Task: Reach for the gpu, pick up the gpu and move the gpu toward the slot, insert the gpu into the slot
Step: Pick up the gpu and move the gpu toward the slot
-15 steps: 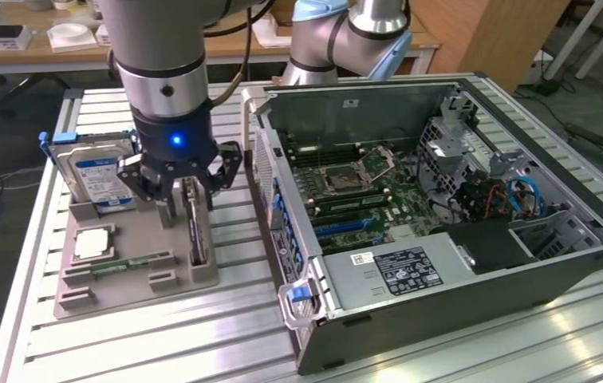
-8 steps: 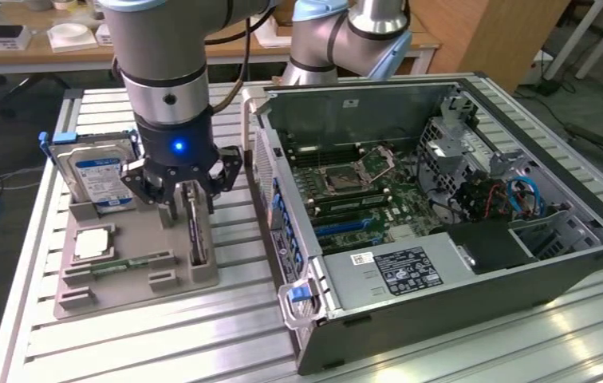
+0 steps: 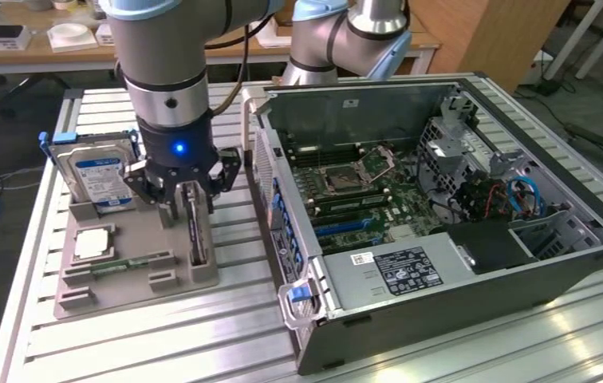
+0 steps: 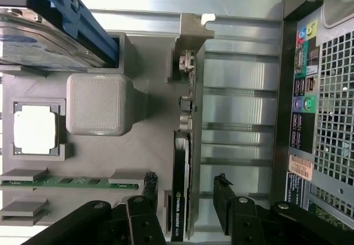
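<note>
Nearest me is the slatted table [image 3: 152, 343] and the near corner of the open computer case [image 3: 440, 279], with its blue latch [image 3: 299, 292] sticking out. On the exterior view's left sits the grey holder [image 3: 120, 291]. A memory stick [image 3: 132, 262] lies in it, and a processor chip [image 3: 91, 243] sits just beyond.

The gpu [image 3: 197, 239] stands on edge along the holder's right side, well apart from the motherboard [image 3: 360, 187] inside the case. My gripper [image 3: 193, 209] hangs right over it, and its body hides the card's far part from outside.

On the wrist view the gripper [image 4: 185, 183] is spread wide. One of the fingers [image 4: 149, 185] sits on each side of the gpu [image 4: 181, 201], about level with the memory stick [image 4: 66, 183]. There is a gap on both sides, so nothing is gripped. I can't tell how far down the tips reach. The silver bracket [image 4: 191, 35] shows at the card's far end.

Farther back, the blue-labelled hard drive [image 3: 100, 175] stands in the holder. A second arm [image 3: 329, 40] is cut off at the top. I can't pick out the slot among the board's blue strips.
</note>
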Controlling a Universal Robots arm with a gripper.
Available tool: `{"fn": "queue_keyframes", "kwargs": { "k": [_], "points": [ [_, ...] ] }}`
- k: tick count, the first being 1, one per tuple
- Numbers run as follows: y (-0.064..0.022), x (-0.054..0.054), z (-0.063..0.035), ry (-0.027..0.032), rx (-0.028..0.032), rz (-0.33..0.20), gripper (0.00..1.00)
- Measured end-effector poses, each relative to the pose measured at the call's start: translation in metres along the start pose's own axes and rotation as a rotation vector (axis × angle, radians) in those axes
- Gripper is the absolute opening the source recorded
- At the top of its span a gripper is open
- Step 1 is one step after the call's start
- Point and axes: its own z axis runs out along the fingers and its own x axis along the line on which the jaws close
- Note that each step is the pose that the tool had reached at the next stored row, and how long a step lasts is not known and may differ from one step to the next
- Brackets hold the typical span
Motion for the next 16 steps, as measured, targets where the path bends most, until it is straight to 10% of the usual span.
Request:
{"fn": "queue_keyframes", "kwargs": {
  "k": [16],
  "points": [
    [0.007, 0.0, 0.0228, -0.0016, 0.0013, 0.049, 0.53]
  ]
}}
